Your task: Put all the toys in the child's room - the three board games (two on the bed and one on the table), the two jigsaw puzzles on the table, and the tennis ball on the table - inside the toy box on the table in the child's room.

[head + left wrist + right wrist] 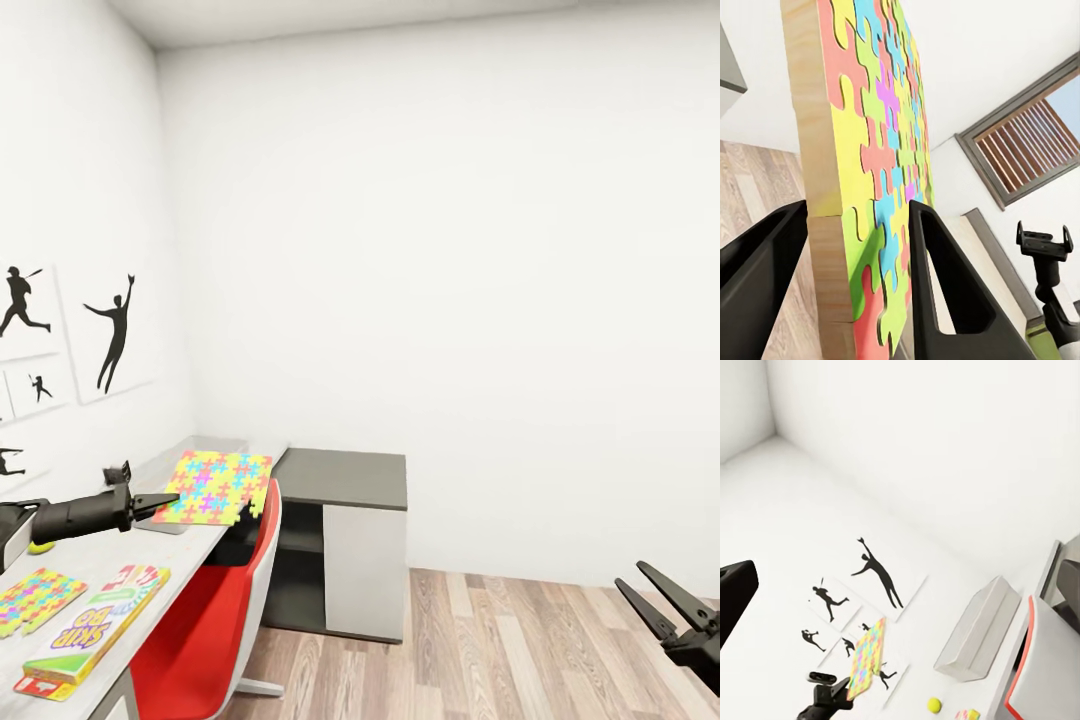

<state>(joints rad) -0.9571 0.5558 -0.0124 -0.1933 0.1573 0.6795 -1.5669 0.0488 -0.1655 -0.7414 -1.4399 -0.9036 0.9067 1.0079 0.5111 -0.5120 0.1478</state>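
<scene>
The left gripper [160,500] was closed on one edge of a jigsaw puzzle [213,486], its two black fingers [945,292] pressing either face of the thin wooden-edged square. The puzzle was lifted off the desk [90,575] and tilted, hanging over the desk's far end near the back of a red chair [215,620]. In the right wrist view the same puzzle [866,658] showed its coloured face at a steep slant at the tip of the left gripper [838,690].

On the pale grey desk top, close under the left arm, sat the tennis ball [40,547]. Nearer the camera lay the second jigsaw puzzle [32,598] flat on the desk, and just beside it a yellow-orange board game [95,630] with red edges. The toy box [979,630] showed pale grey in the right wrist view, beside the red chair.

Beyond the desk stood a lower side cabinet [345,480] with a dark grey top and white front, against the white wall. Black sports-silhouette pictures [115,335] hung on the wall by the desk. The floor [500,650] was of wood planks.

The right gripper [655,595] hung low over the floor, well apart from the desk, its fingers spread and holding nothing.
</scene>
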